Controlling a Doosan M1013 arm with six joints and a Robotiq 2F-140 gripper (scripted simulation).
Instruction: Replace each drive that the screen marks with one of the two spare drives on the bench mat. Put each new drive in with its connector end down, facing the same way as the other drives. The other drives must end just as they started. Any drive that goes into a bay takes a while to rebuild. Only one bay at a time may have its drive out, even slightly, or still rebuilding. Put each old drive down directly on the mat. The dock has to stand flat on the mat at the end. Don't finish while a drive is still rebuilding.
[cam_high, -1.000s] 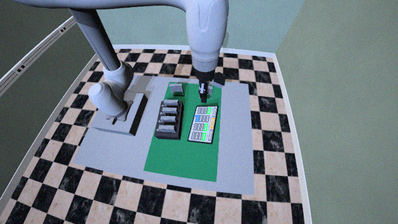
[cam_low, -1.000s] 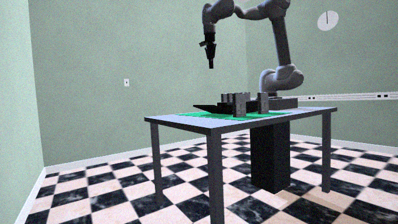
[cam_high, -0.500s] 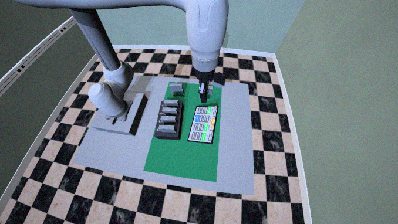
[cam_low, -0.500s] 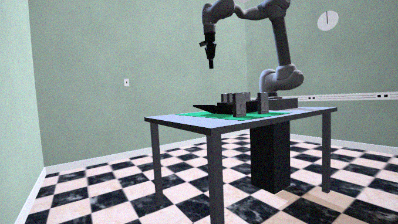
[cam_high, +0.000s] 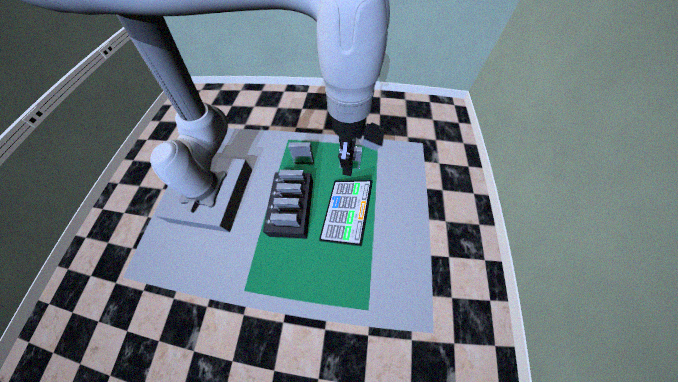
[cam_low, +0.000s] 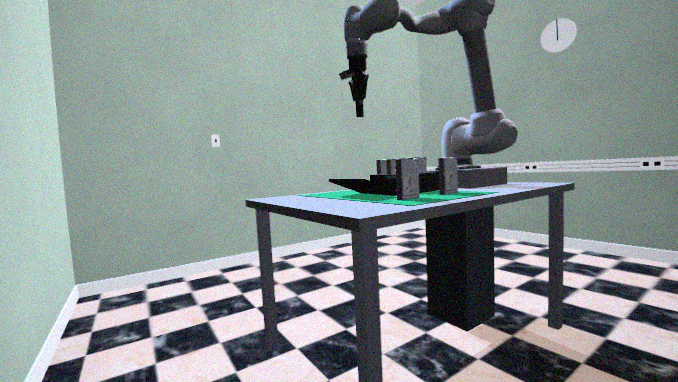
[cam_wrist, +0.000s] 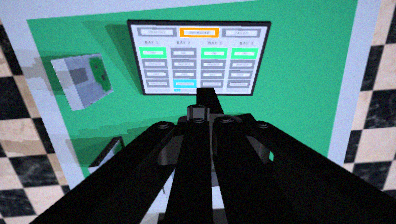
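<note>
My gripper (cam_high: 347, 172) (cam_low: 359, 115) (cam_wrist: 204, 101) is shut and empty, high above the bench. The black dock (cam_high: 285, 232) (cam_low: 382, 185) stands on the green mat (cam_high: 310, 280) (cam_wrist: 300, 115), with a grey drive upright in every bay; my fingers mostly hide it in the wrist view. One loose drive (cam_high: 357, 156) (cam_low: 407, 178) (cam_wrist: 75, 82) stands on the mat beyond the screen's end. Another loose drive (cam_high: 300, 152) (cam_low: 448, 175) stands near the dock's far end. The screen (cam_high: 345, 212) (cam_wrist: 173, 64) shows green top fields for bays 1, 3 and 4, a blue bottom field for bay 2, and an orange middle header.
The screen's raised wedge (cam_low: 350, 185) lies beside the dock. The arm's base block (cam_high: 235, 200) (cam_low: 492, 177) stands on the grey table (cam_high: 405, 250) (cam_low: 310, 207), on the other side of the dock.
</note>
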